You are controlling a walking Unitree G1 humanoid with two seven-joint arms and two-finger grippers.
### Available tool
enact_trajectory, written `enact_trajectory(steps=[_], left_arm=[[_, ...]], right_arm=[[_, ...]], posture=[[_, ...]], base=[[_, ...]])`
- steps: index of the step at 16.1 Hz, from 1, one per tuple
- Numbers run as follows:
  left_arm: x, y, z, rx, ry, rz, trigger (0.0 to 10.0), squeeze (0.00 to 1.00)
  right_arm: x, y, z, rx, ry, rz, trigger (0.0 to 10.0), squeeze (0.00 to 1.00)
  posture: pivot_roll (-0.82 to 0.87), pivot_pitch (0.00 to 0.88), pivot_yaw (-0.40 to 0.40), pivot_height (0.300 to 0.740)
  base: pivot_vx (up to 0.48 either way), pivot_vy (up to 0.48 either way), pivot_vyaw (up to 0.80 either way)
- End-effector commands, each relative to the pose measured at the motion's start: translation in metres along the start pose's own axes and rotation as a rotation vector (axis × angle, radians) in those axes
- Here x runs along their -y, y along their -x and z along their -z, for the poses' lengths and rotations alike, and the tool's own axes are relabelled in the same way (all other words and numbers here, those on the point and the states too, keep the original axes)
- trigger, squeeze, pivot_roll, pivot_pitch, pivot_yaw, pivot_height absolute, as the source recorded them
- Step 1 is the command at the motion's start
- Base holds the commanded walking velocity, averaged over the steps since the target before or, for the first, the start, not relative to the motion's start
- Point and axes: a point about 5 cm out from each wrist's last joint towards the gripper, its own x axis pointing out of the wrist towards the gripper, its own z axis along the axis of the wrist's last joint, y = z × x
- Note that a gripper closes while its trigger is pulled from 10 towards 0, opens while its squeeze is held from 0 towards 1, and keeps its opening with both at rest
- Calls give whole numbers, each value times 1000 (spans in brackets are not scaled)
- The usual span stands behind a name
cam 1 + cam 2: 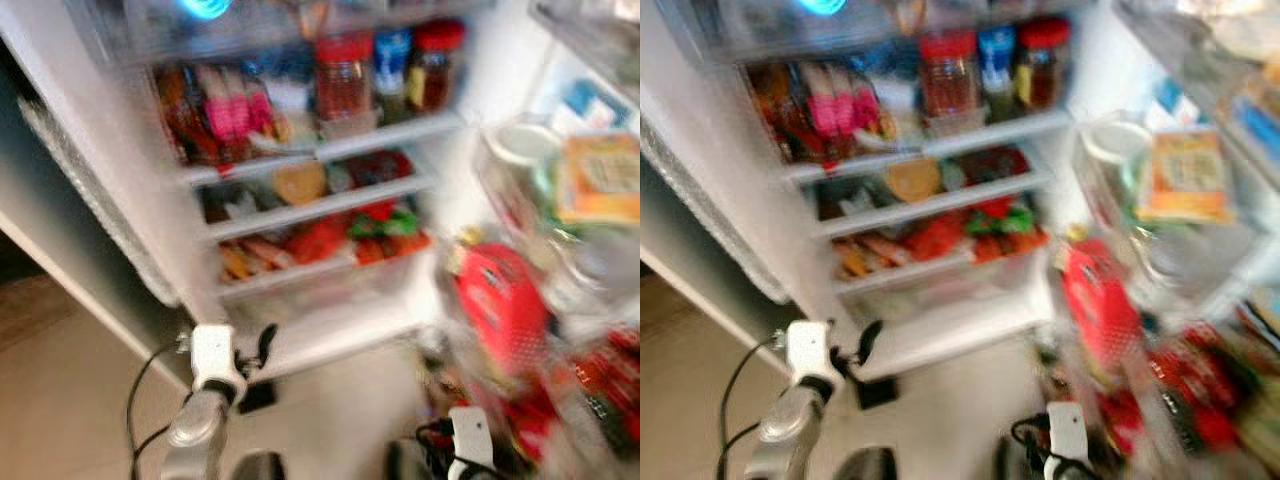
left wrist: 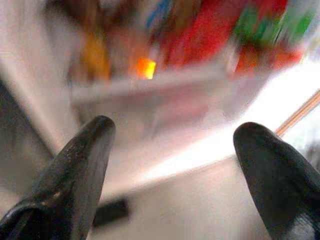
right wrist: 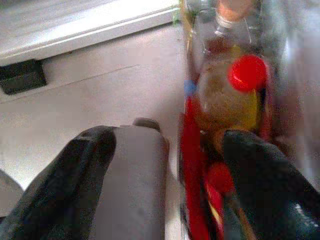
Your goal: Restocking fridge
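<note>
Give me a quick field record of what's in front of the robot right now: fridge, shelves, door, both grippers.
fridge: white fridge, open, views blurred
top shelf: red-lidded jars
lower shelves: red and green packets
door rack: red-capped bottle, other items too blurred to name
left gripper: open, empty, facing the lowest shelves
right gripper: open, empty, low by the door rack

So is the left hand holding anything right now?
No, in the left wrist view the left hand has its two black fingers spread wide, with only the fridge drawer and the floor seen between them.
</note>
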Motion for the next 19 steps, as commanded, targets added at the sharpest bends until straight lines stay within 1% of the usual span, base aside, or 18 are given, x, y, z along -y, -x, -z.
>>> enact_trajectory(steps=[1, 2, 4, 5, 6, 8, 9, 15, 18, 19], left_arm=[[-16, 8, 18, -102, 8, -58, 10000, 0], [-19, 10, 22, -124, 3, -69, 10000, 0], [-31, 20, 37, -202, 5, -115, 10000, 0], [-32, 23, 42, -225, 9, -127, 10000, 0], [-32, 26, 47, -252, -4, -135, 10000, 0], [-32, 28, 52, -275, 0, -137, 10000, 0], [-30, 30, 56, -301, -20, -132, 10000, 0], [-30, 30, 59, -314, -26, -131, 10000, 0], [-33, 35, 68, -390, -71, -133, 10000, 0], [-33, 36, 70, -402, -80, -131, 10000, 0]], right_arm=[[-2, 4, 17, -65, -18, -1, 10000, 0], [-2, 4, 17, -65, -19, 0, 10000, 0], [-2, 4, 17, -65, -19, 0, 10000, 0], [-2, 4, 17, -66, -18, -1, 10000, 0], [-2, 4, 17, -65, -19, -2, 10000, 0], [-2, 4, 17, -67, -15, -3, 10000, 0], [-2, 4, 18, -68, -14, -2, 10000, 0], [-2, 4, 18, -69, -14, -1, 10000, 0], [-3, 4, 18, -73, -17, -2, 10000, 0], [-4, 4, 18, -72, -17, -2, 10000, 0]], posture=[[-100, 146, 48, 656], [-98, 147, 49, 656], [-93, 149, 47, 656], [-92, 149, 46, 656], [-93, 151, 45, 656], [-93, 151, 45, 656], [-92, 152, 47, 656], [-92, 152, 47, 656], [-88, 150, 48, 656], [-88, 150, 48, 656]], base=[[0, 379, 0], [0, 480, 0], [0, 480, 0], [0, 480, 0], [0, 480, 0], [0, 480, 0], [0, 480, 0], [0, 480, 0], [0, 480, 0], [0, 480, 0]])
